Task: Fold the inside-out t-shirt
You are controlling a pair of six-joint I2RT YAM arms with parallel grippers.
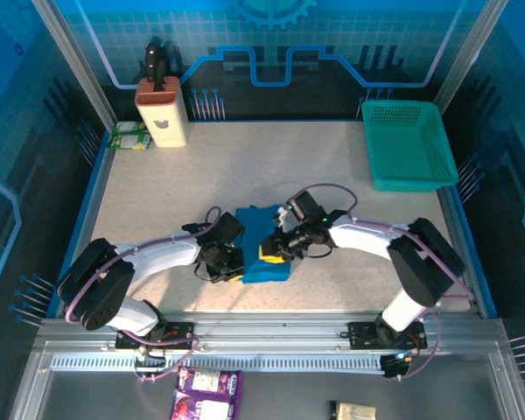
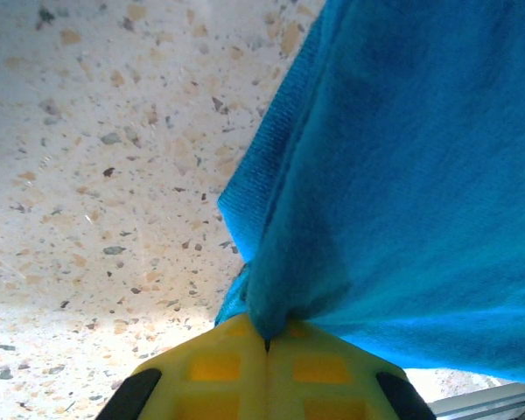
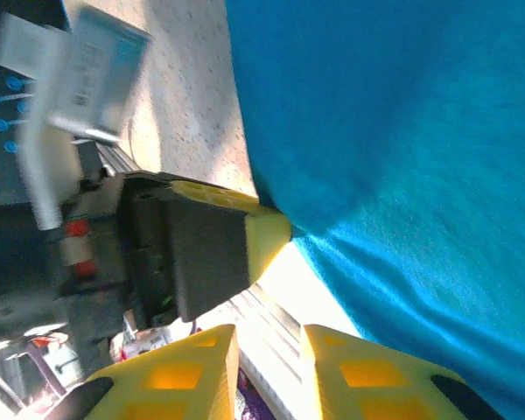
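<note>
Left gripper [image 2: 266, 343] up close, clamped tight on the shirt [image 2: 402, 175] edge. Right wrist: right gripper [image 3: 267, 346] parted, holding nothing, just beside it. From above, shirt lies mostly flat on the table [image 1: 157, 192], near-middle. Soft, light, floppy, so I'd grab corners.

You have one blue t-shirt [image 1: 253, 219], one teal mesh basket [image 1: 413, 183], one knife block [image 1: 162, 115], one green packet [image 1: 129, 136] and two grippers (the left gripper [image 2: 265, 337] and the right gripper [image 3: 269, 334]) in front of you.
</note>
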